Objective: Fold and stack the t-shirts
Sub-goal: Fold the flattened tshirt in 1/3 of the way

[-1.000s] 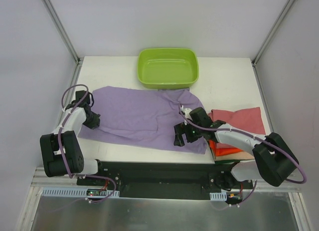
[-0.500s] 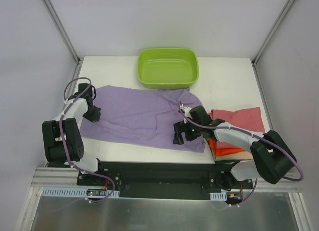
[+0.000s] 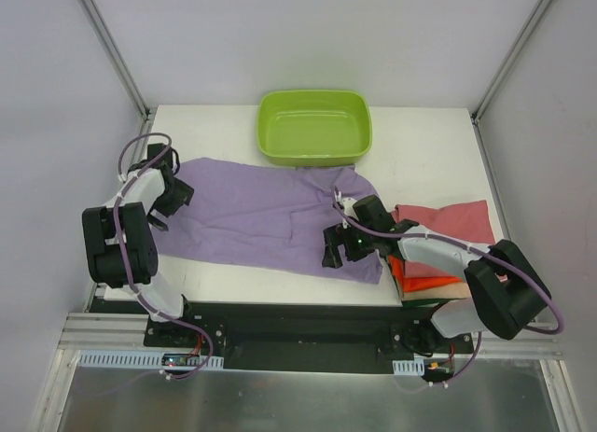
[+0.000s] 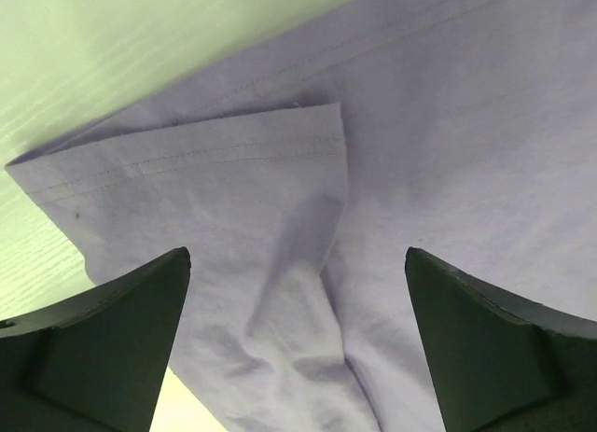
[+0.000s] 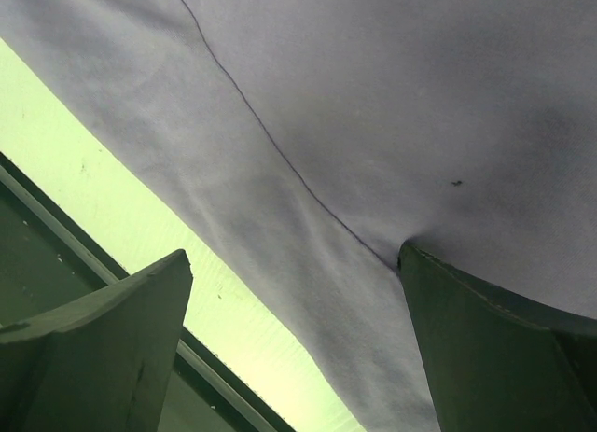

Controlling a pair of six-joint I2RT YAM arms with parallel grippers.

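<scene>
T-shirts [image 3: 450, 223] already folded, rose-red over orange, are seen stacked at the near right corner of the bench [image 3: 420, 157]. The lilac t-shirt [image 3: 266, 217] is spread unfolded across its middle. The left gripper [image 3: 171, 195] and right gripper [image 3: 347, 249] are held wide open over the cloth, nothing gripped. The stack's lower layers, possibly including a dark shirt, are hidden by the arm.

- Left arm [image 3: 117, 250]: blocky black joints, white link shells.
- Right arm [image 3: 438, 255]: same black-and-white build.
- Purple cables [image 3: 146, 137] loop along both arms.
- Fingers [image 4: 93, 348]: dark, wedge-shaped.
</scene>
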